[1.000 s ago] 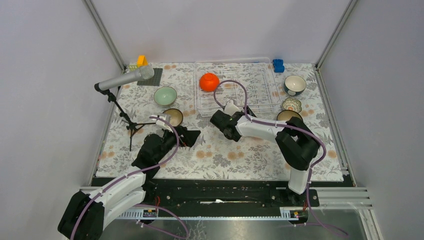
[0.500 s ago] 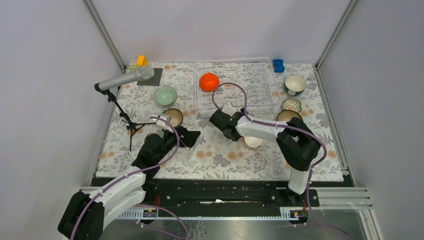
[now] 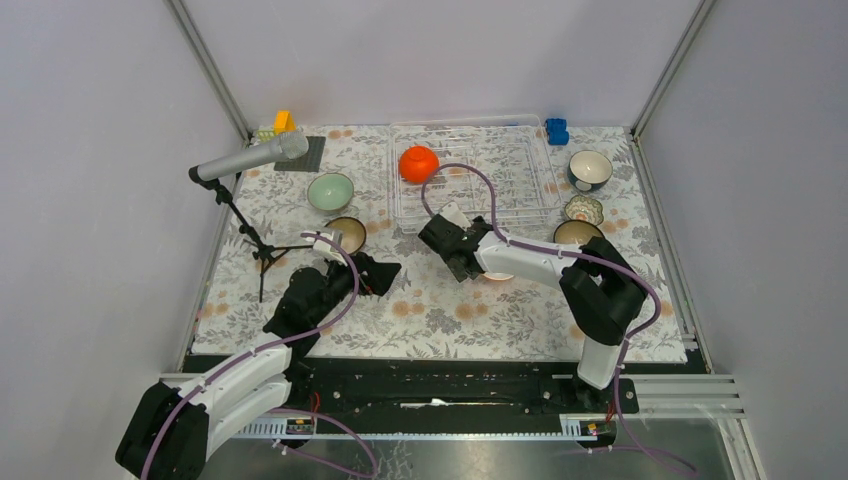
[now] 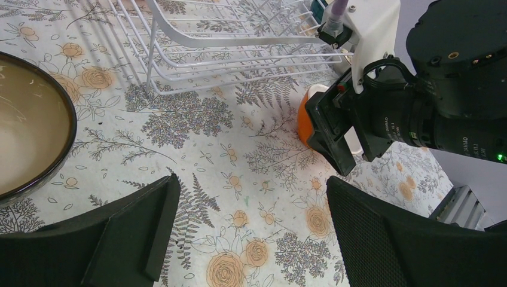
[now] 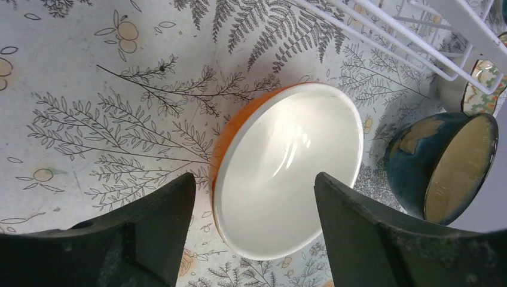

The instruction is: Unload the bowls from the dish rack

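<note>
The wire dish rack stands at the back with one orange bowl upside down in it. A second orange bowl with a white inside sits upright on the cloth. My right gripper hangs open over this bowl, its fingers on either side and apart from the rim. In the top view that bowl shows only partly under the right gripper. My left gripper is open over bare cloth, and a brown bowl lies at its left.
A mint bowl and the brown bowl sit left of the rack. A teal bowl, a patterned one and a dark one stand on the right. There is a microphone on a stand at the left and a blue block at the back.
The white-lined orange bowl came into view on the cloth under my right arm. The right gripper head then shifted slightly over it. The left arm has not moved.
</note>
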`<move>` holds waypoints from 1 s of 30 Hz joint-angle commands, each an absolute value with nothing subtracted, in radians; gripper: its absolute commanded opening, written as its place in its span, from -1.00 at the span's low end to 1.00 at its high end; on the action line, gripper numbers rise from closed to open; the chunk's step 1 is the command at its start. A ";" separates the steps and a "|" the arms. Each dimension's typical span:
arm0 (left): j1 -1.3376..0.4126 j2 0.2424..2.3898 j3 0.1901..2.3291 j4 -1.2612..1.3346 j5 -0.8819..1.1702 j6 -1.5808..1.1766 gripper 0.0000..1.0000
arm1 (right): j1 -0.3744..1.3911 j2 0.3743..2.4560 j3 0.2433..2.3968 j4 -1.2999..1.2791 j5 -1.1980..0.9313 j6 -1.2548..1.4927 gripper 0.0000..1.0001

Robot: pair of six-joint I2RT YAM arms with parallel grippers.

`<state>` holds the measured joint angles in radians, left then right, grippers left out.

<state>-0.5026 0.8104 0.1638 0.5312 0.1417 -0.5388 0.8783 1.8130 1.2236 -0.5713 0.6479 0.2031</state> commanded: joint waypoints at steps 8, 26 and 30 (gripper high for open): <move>-0.505 0.796 0.200 0.568 0.124 -0.520 0.95 | 0.888 1.653 1.255 -0.489 0.471 0.174 0.58; -0.505 0.792 0.205 0.547 0.105 -0.520 0.95 | 0.706 1.636 1.467 -0.293 0.248 0.287 0.66; -0.505 0.783 0.210 0.507 0.011 -0.535 0.96 | 0.663 1.720 1.559 -0.256 0.180 0.343 0.77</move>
